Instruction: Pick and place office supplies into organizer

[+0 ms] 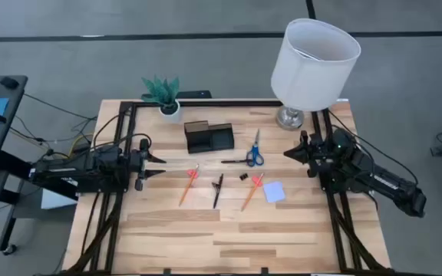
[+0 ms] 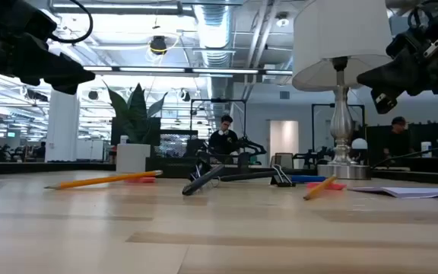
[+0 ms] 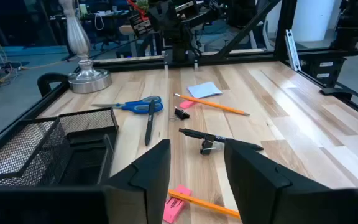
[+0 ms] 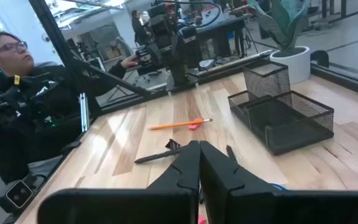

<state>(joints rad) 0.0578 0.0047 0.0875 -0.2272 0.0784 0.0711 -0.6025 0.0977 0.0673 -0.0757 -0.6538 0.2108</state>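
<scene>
The black mesh organizer [image 1: 208, 136] stands near the table's far edge. Nearer lie blue-handled scissors [image 1: 255, 153] with a black pen [image 1: 232, 161] beside the handles, an orange pencil [image 1: 188, 185] against a pink eraser [image 1: 193, 173], a second black pen [image 1: 218, 189], a tiny black clip [image 1: 244, 176], another orange pencil [image 1: 252, 192] and a pale blue note pad [image 1: 274, 192]. My left gripper [image 1: 159, 165] hovers open left of the supplies, its fingers [image 3: 160, 168] apart just left of the pencil [image 3: 204, 204]. My right gripper [image 1: 288, 153] hovers shut right of the scissors, pointing at the organizer [image 4: 284, 115].
A lamp with a white shade [image 1: 313, 54] stands on its metal base [image 1: 290, 117] at the far right corner. A white plant pot [image 1: 169, 107] sits at the far left edge. Bare wood [image 1: 229, 238] lies along the near side. A person [image 4: 5, 50] sits beyond the table.
</scene>
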